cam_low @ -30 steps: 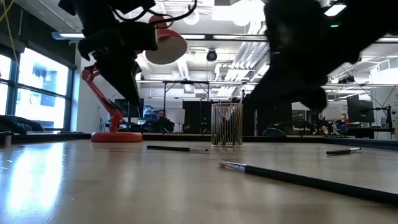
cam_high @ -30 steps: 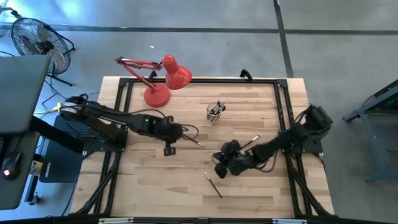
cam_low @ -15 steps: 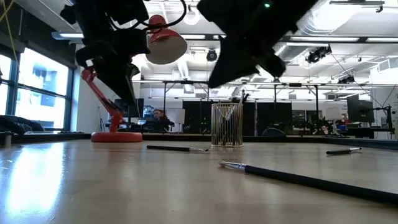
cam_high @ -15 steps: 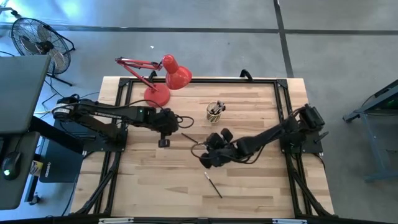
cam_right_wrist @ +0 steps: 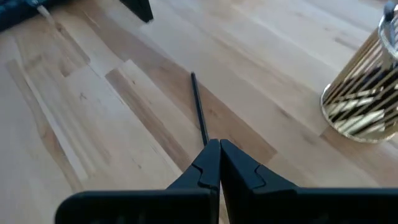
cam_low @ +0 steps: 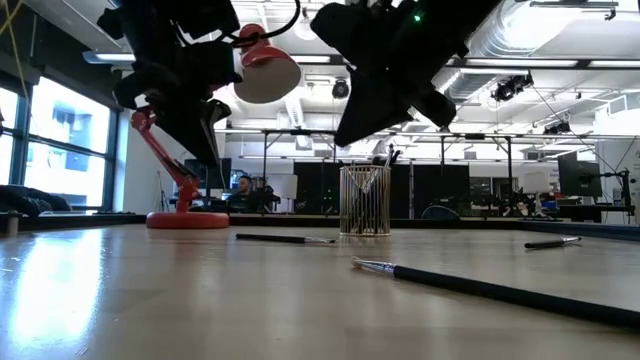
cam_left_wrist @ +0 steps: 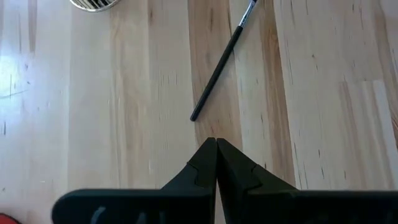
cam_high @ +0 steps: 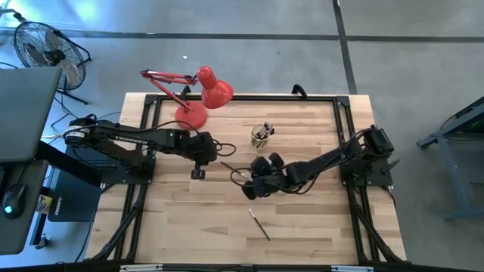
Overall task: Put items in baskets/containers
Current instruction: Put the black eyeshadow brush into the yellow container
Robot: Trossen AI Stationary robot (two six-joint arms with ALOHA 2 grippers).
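A thin dark brush (cam_high: 228, 167) lies flat on the wooden table between my two grippers; it also shows in the left wrist view (cam_left_wrist: 221, 62) and the right wrist view (cam_right_wrist: 199, 109). A second brush (cam_high: 259, 224) lies nearer the near edge, and a third brush (cam_low: 553, 242) lies toward the right. The small clear cup (cam_high: 262, 136) with gold stripes stands upright and holds several brushes. My left gripper (cam_high: 198, 174) hovers shut to the left of the first brush. My right gripper (cam_high: 246, 190) hovers shut over the brush's near-right end. In the low view both grippers are well above the table.
The red desk lamp (cam_high: 193, 113) stands by its round base near the far-left corner, its head over the far edge. A black frame (cam_high: 344, 121) runs round the table. Bare wood lies along the near side around the second brush.
My right gripper has swung from the near-right part of the table toward the left and far side, ending above the brush in the middle. My left gripper has drawn back a little toward the left and far side. The brushes and cup have stayed where they were.
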